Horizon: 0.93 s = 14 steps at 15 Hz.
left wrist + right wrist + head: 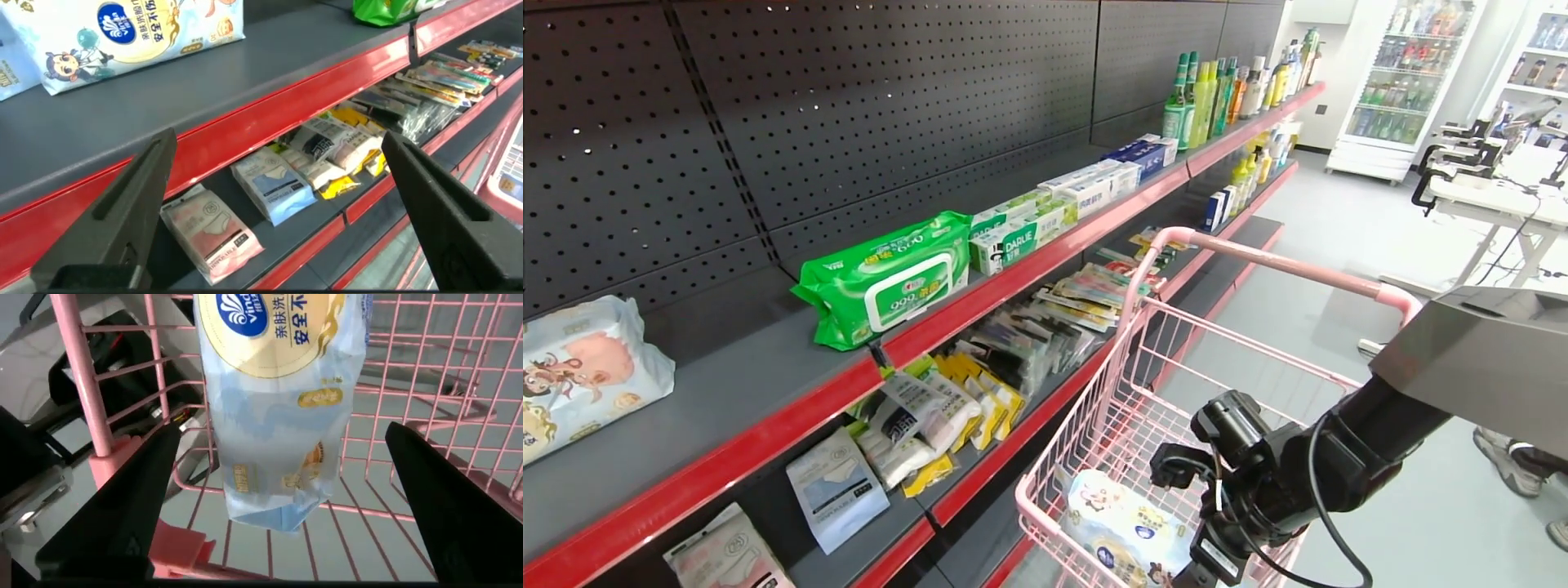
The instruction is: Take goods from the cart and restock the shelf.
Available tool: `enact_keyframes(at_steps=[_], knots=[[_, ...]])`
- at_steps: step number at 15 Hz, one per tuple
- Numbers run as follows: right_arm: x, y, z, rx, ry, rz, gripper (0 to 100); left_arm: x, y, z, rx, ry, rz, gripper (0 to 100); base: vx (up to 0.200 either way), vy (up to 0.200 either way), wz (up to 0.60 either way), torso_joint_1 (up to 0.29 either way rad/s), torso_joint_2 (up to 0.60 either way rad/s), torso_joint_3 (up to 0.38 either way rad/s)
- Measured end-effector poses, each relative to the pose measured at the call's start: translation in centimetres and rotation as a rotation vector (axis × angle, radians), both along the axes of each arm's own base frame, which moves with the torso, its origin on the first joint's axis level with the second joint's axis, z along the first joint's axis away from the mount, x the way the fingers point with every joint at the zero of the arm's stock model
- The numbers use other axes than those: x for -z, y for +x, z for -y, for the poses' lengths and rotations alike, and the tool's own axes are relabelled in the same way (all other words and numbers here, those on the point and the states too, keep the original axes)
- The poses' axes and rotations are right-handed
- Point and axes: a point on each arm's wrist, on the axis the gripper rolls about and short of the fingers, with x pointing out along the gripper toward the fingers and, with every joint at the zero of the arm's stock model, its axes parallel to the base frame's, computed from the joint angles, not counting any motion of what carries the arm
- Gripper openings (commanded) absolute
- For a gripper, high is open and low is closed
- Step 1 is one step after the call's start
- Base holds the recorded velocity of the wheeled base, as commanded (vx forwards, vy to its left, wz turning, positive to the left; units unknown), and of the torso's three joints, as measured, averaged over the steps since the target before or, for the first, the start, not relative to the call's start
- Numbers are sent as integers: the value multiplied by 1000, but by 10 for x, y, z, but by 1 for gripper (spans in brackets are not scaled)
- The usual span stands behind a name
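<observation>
Right pincer (279, 431): fingers spread wide over the wipes pack (1123, 523), gripping nothing
Goods: the pale-blue wipes pack lies in the pink cart (1282, 267), beside the shelf (727, 384)
Left pincer (278, 137): wide open, empty, facing the shelf's red edge
Top tier: a matching pack (580, 371), green wipes (886, 278)

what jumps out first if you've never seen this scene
The pink cart at the lower right, holding a pale blue pack with the right gripper open over it. Next, the bright green pack lying on the upper red-edged shelf, beside a row of boxes.
</observation>
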Motion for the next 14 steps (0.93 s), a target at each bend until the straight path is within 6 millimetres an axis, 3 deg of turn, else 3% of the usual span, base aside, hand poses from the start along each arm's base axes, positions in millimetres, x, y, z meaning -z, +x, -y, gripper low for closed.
enact_keyframes(at_steps=[4, 10, 14], knots=[[3, 1, -2, -4, 2, 5, 100, 0, 0, 0, 0, 0, 1, 100, 0, 0, 0, -24, 54, 35], [6, 2, -3, -5, 4, 2, 100, 1, 0, 0, 1, -1, -4, 100, 0, 0, 0, -164, 426, 259], [5, 6, -5, -9, 24, 30, 100, 0, 0, 0, 1, 0, 0, 100, 0, 0, 0, -34, 93, 60]])
